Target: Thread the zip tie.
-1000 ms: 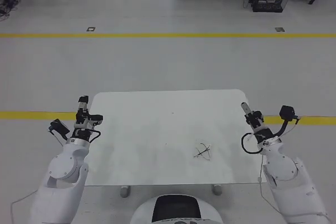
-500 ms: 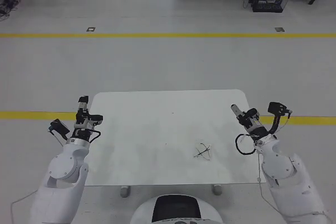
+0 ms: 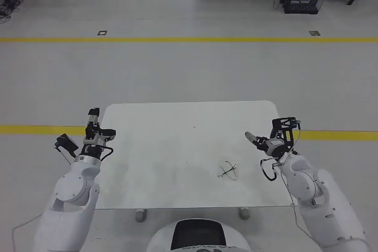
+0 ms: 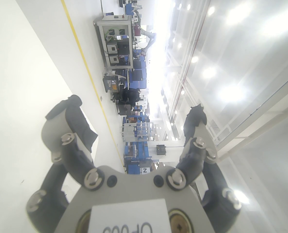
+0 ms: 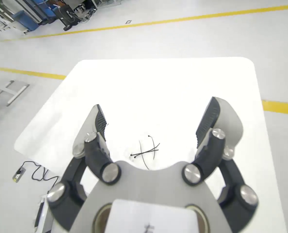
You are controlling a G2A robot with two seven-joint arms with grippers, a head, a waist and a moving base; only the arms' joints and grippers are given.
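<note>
Thin black zip ties (image 3: 228, 170) lie crossed over one another on the white table (image 3: 170, 132), toward its front right. My right gripper (image 3: 250, 137) hovers over the table's right part, just behind and to the right of the ties. In the right wrist view it is open (image 5: 156, 109) with nothing between its fingers, and the zip ties (image 5: 145, 151) lie below on the table (image 5: 158, 78). My left gripper (image 3: 93, 114) is held at the table's left edge, pointing away from me. The left wrist view shows it open (image 4: 135, 105) and empty.
The table has rounded corners and a bare white top around the ties. Yellow floor lines (image 3: 189, 40) run past behind and beside it. A cable (image 5: 34, 170) lies on the floor beyond the table's edge in the right wrist view.
My right arm has swung inward from beyond the table's right edge to over the table, closer to the zip ties. The left arm and the ties have not moved.
</note>
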